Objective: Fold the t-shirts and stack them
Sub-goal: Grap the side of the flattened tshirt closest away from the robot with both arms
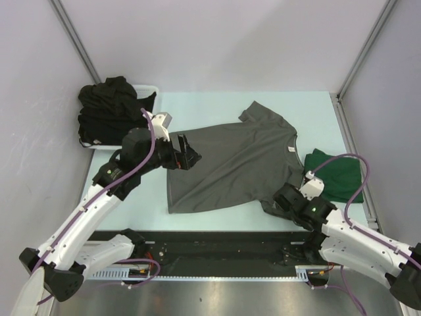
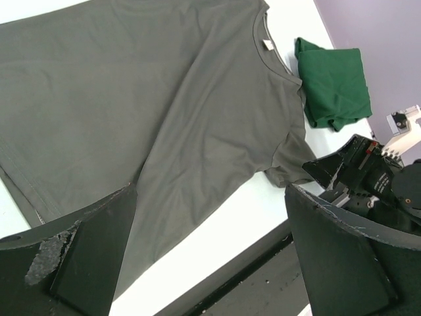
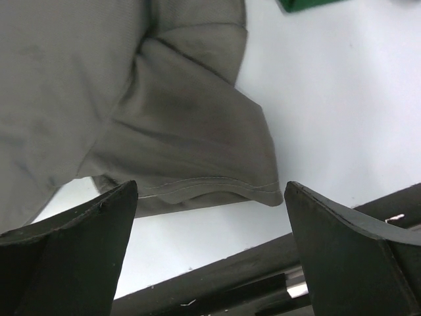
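Note:
A charcoal grey t-shirt (image 1: 230,161) lies spread flat on the pale table, neck with its white label toward the right. A dark green t-shirt (image 1: 335,174) sits folded at the right edge. Black t-shirts (image 1: 108,108) are heaped in the basket at the back left. My left gripper (image 1: 189,155) hovers open over the grey shirt's hem side; in its wrist view the grey shirt (image 2: 164,99) and green shirt (image 2: 332,82) lie beyond the left gripper (image 2: 210,191). My right gripper (image 1: 276,204) stands open just short of the near sleeve (image 3: 191,151), nothing between the right gripper (image 3: 210,187) jaws.
The white basket (image 1: 148,87) stands at the table's back left corner against the wall. A black rail (image 1: 223,247) runs along the near table edge by the arm bases. Grey walls close in the left, back and right sides.

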`<state>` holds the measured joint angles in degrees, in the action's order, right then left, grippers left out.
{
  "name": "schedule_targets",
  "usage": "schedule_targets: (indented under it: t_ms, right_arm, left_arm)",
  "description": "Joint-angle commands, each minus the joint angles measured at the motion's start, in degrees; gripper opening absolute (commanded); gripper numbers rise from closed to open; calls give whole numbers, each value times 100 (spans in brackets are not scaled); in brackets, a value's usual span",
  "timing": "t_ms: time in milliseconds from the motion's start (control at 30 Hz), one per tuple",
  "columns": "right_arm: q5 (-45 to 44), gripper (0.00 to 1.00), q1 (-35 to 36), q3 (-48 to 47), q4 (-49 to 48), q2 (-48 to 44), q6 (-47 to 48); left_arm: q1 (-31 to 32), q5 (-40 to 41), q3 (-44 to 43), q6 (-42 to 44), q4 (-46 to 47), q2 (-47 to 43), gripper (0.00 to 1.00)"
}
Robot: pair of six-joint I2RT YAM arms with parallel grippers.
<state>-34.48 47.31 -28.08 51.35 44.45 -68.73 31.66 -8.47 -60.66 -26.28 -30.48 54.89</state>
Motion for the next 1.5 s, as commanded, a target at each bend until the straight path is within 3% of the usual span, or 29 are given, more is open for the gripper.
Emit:
schedule_targets:
  t_ms: [0, 233, 400, 567, 833, 1000, 1333, 1467]
  right_arm:
    - [-279, 98, 42, 100, 128, 142, -605]
    - [-516, 98, 191, -216, 464, 1180, -1037]
    - [-490, 96, 314, 20, 402, 628, -1213]
    - [-455, 88, 305, 206, 385, 3, -1126]
    - [-331, 88, 314, 197, 331, 249, -1090]
    - [-270, 77, 314, 241, 340, 161, -1143]
    - [-60, 77, 314, 285, 464, 187, -1257]
    - [-33, 71, 331, 382, 428, 126, -1310]
  left_arm:
    - [42, -111, -209, 194, 16, -40, 100]
    - [42, -146, -209, 202, -28, -31, 99]
    - [51, -111, -262, 290, -98, -31, 100]
    - [51, -137, -262, 282, -72, -5, 100]
    - [51, -199, -279, 264, -72, -5, 100]
    - [51, -173, -297, 299, -134, -23, 100]
    - [51, -217, -332, 290, -116, 4, 99]
    - [51, -225, -323, 299, -134, 4, 100]
